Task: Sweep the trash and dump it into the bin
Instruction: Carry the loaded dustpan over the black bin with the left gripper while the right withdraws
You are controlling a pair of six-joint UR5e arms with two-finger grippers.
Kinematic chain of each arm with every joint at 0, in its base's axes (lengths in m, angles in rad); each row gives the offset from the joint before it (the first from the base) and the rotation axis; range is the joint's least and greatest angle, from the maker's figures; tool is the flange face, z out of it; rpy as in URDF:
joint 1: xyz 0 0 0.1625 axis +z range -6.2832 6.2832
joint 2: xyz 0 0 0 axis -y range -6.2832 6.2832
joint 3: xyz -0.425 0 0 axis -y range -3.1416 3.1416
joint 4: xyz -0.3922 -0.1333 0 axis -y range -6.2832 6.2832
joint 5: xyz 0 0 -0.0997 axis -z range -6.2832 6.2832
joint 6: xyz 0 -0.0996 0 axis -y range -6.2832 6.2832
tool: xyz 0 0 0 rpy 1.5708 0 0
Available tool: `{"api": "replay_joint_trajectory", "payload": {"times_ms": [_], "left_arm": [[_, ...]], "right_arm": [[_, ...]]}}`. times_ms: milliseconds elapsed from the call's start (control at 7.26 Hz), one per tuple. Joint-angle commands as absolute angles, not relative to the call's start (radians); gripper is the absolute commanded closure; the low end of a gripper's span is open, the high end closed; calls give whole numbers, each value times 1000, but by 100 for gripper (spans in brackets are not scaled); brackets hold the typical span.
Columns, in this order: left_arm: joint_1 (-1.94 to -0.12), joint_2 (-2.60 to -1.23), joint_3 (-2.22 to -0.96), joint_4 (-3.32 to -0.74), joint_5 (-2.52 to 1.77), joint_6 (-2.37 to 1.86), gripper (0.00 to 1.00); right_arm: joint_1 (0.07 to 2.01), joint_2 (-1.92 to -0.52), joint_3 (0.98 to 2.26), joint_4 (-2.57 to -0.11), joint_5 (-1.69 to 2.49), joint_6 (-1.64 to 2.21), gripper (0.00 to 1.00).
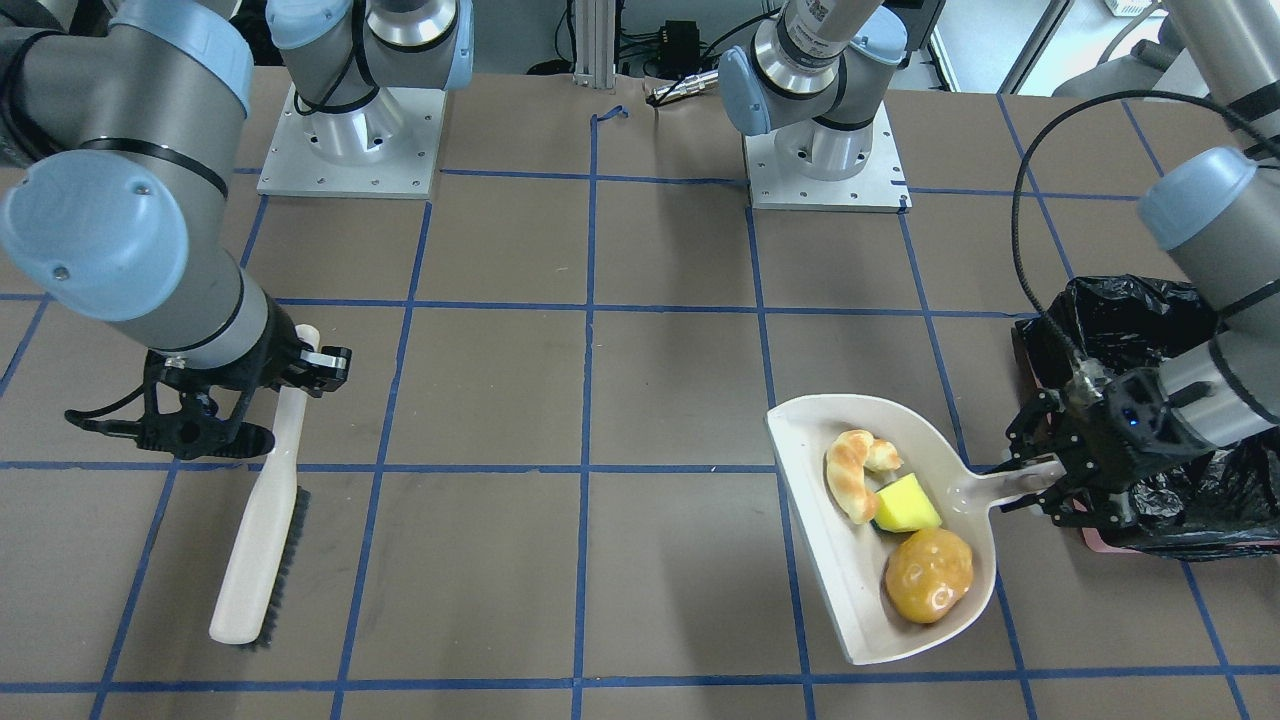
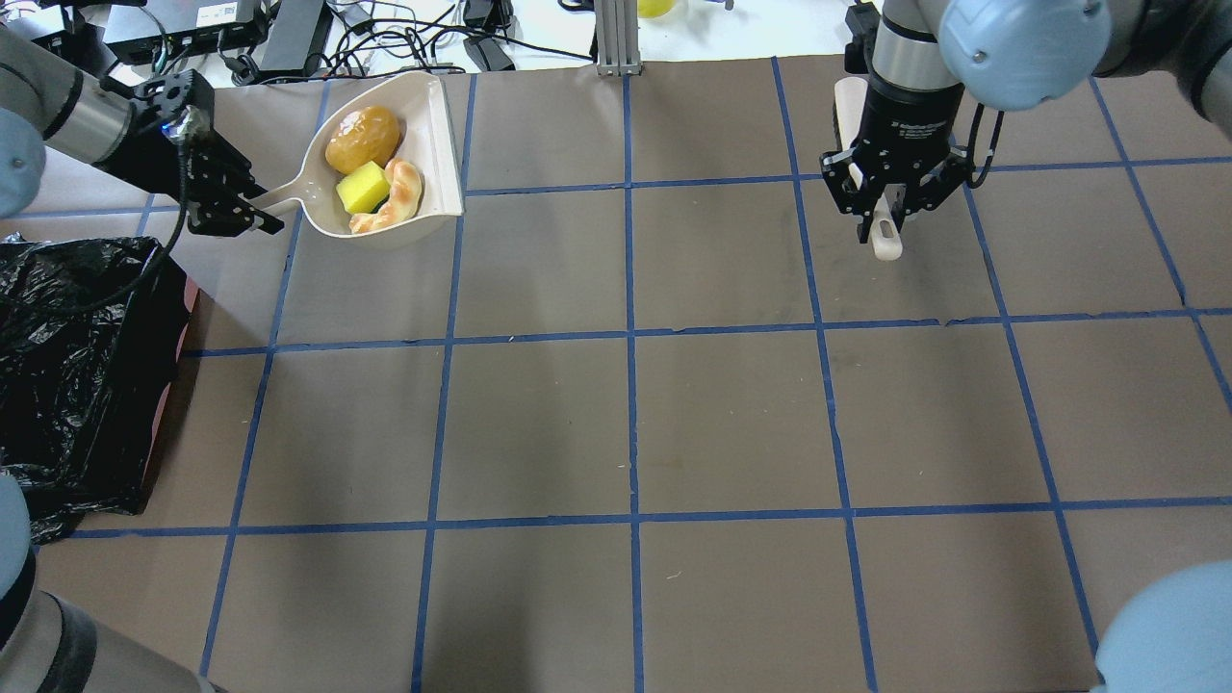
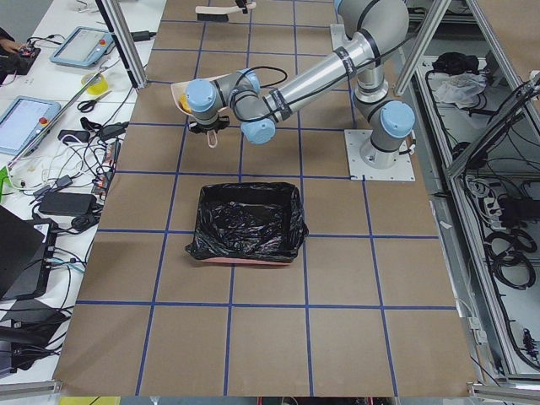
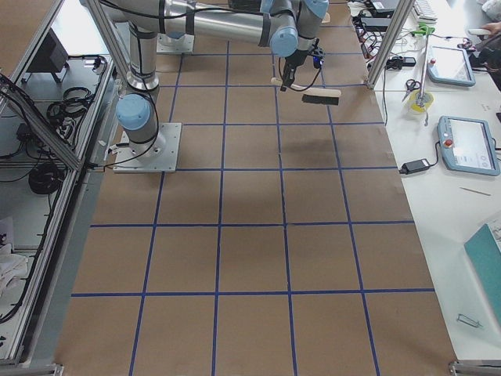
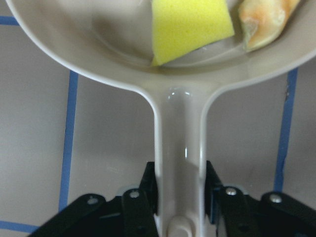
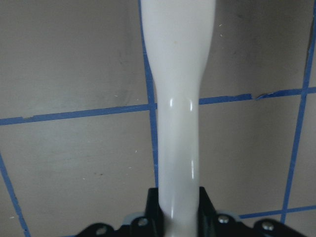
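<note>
The beige dustpan (image 1: pixel 850 570) holds the croissant (image 1: pixel 855 470), the yellow sponge block (image 1: pixel 908 505) and the bread roll (image 1: pixel 928 575). My left gripper (image 1: pixel 1040 480) is shut on the dustpan's handle (image 5: pixel 178 148), holding the pan level right beside the bin (image 1: pixel 1140 330), a box lined with a black bag. In the overhead view the pan (image 2: pixel 428 125) is at the far left and the bin (image 2: pixel 77 366) sits nearer the robot. My right gripper (image 2: pixel 884 217) is shut on the handle of a white brush (image 1: pixel 262 520) at the far right.
The table is brown with blue tape grid lines (image 2: pixel 630 332). The two arm bases (image 1: pixel 825 150) stand on the robot's side. Cables and devices (image 2: pixel 289 38) lie beyond the far table edge. The bin's pink base edge (image 3: pixel 245 263) shows in the exterior left view.
</note>
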State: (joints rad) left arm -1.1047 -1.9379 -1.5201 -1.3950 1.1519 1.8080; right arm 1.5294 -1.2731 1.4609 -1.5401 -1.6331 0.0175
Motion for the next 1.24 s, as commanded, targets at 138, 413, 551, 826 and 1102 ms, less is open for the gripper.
{"api": "replay_joint_trajectory", "payload": {"times_ms": [138,413,551,826,1102], "left_arm": [[-890,-1919,-1334,-1722,1235,2035,100],[-800,-1918,-1260,-1761,1395,2085,100],[-776,-1924,-1199,-1756,1472,2129,100],[-695,-1957,-1088,-1738,1604,2236,100],[-689,-1970,-1057,-1620,1760,2313,100]], "right_arm": [[1314,-1289,1520,-1546,-1634,-288,100],[1231,-1278,1587,-1659,-1635,-407,100],[1229,-1276,1642,-1746,-1638,-403,100],[1229,-1255,1690,-1845,-1640,-402,100],[1218,-1206,1686,-1868,-1643,-356,100]]}}
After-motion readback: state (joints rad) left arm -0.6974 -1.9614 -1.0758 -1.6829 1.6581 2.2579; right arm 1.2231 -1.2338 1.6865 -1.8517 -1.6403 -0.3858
